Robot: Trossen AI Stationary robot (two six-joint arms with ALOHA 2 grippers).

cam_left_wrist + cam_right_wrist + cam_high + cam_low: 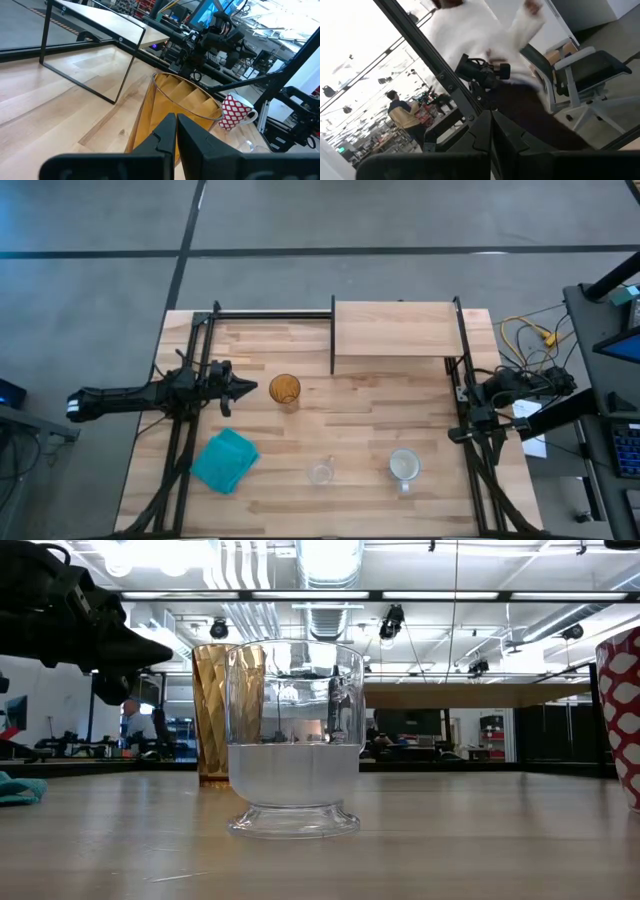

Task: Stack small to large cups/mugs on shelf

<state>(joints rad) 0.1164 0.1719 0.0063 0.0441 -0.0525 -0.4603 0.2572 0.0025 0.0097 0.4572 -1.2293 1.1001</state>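
Note:
The amber tumbler (285,390) stands upright on the table, left of centre; its rim (187,97) is in the middle of the left wrist view. My left gripper (251,388) is shut, just left of the tumbler, not touching it, fingers (176,131) pointing at it. The tiny clear glass cup (320,473) stands near the front edge, large in the low view (294,740). The white mug with red pattern (404,468) stands right of it (235,111). The shelf (397,328) stands at the far right of the table. My right gripper (491,122) is shut, parked at the right edge (480,392).
A teal cloth (224,459) lies crumpled at the near left. The shelf's black metal frame (120,70) stands beyond the tumbler. Black arm mounts run along both table sides. People and chairs show in the room beyond the table.

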